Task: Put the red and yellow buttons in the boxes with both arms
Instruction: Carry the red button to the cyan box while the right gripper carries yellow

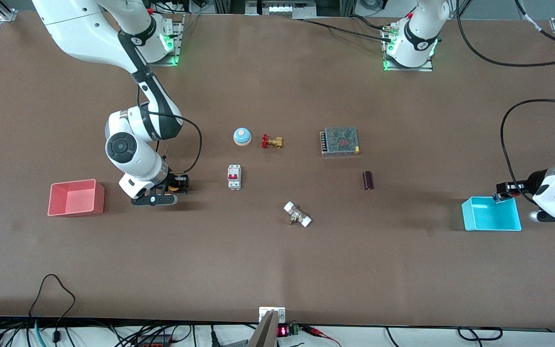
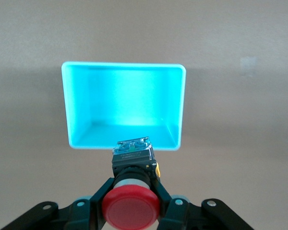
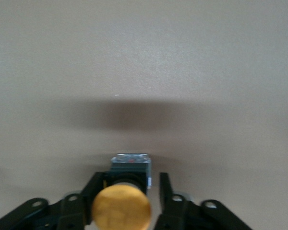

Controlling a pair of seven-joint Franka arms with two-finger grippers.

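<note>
My left gripper (image 2: 134, 180) is shut on the red button (image 2: 131, 209), gripping its black body with the cap up. It holds the button in the air over the rim of the cyan box (image 2: 125, 67). In the front view this gripper (image 1: 501, 192) is over the edge of the cyan box (image 1: 492, 226). My right gripper (image 3: 130, 178) is low at the table with the yellow button (image 3: 121, 209) between its fingers. The fingers are still closing and don't yet grip the body. In the front view it (image 1: 174, 185) is beside the pink-red box (image 1: 77, 210).
In mid-table are a blue bell (image 1: 242, 136), a brass valve with a red handle (image 1: 271, 141), a white circuit breaker (image 1: 234, 177), a mesh-topped power supply (image 1: 339, 140), a dark cylinder (image 1: 368, 180) and a white-ended fitting (image 1: 297, 214).
</note>
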